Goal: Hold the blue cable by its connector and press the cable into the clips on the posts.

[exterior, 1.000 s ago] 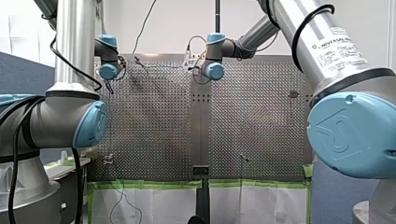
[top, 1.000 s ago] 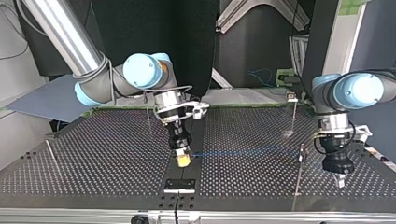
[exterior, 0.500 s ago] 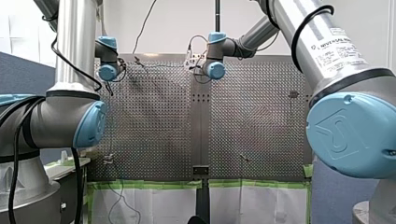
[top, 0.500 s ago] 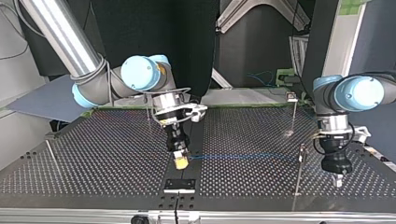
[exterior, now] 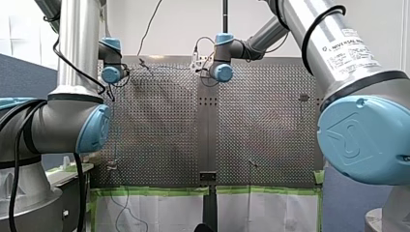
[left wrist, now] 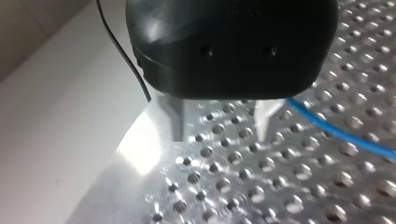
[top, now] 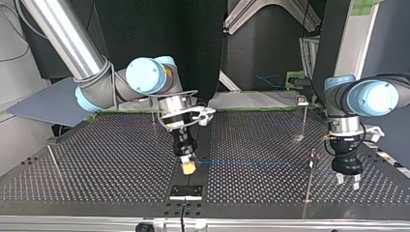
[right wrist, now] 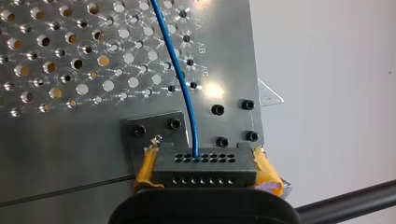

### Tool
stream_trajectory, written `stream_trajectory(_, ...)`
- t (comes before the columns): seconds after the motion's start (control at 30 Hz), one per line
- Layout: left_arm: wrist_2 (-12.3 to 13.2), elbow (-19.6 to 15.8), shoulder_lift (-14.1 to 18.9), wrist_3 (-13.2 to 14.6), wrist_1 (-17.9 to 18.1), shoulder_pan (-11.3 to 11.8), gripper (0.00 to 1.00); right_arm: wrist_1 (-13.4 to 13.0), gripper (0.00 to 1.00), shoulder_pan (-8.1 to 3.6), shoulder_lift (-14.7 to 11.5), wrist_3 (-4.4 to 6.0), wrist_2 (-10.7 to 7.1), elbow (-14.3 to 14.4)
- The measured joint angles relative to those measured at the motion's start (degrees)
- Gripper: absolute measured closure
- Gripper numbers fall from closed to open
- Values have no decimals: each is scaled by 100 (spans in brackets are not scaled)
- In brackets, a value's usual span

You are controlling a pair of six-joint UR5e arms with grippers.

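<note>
**Connector gripped, cable stretched toward the post**

Your right gripper (right wrist: 205, 161) is clamped on the dark connector (right wrist: 205, 170), a yellow pad on each side, and the blue cable (right wrist: 180, 79) runs straight out ahead of it. Your left gripper (left wrist: 219, 123) hangs with its metal fingers apart and empty, the cable passing just beside one finger. A post (top: 308, 186) stands between the grippers, near the left one; whether the cable sits in its clip (top: 313, 155) cannot be told. Hold the line taut and level, and press squarely down into the clip.
</note>
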Motion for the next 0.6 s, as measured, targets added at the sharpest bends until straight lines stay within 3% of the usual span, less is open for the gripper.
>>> stream_trajectory(0.23,-184,0,4,346,-345,-32,0,20,100,14,1,-10,0,0)
stream_trajectory(0.6,63,0,119,904,-903,-105,0,24,100,15,3,-11,0,1)
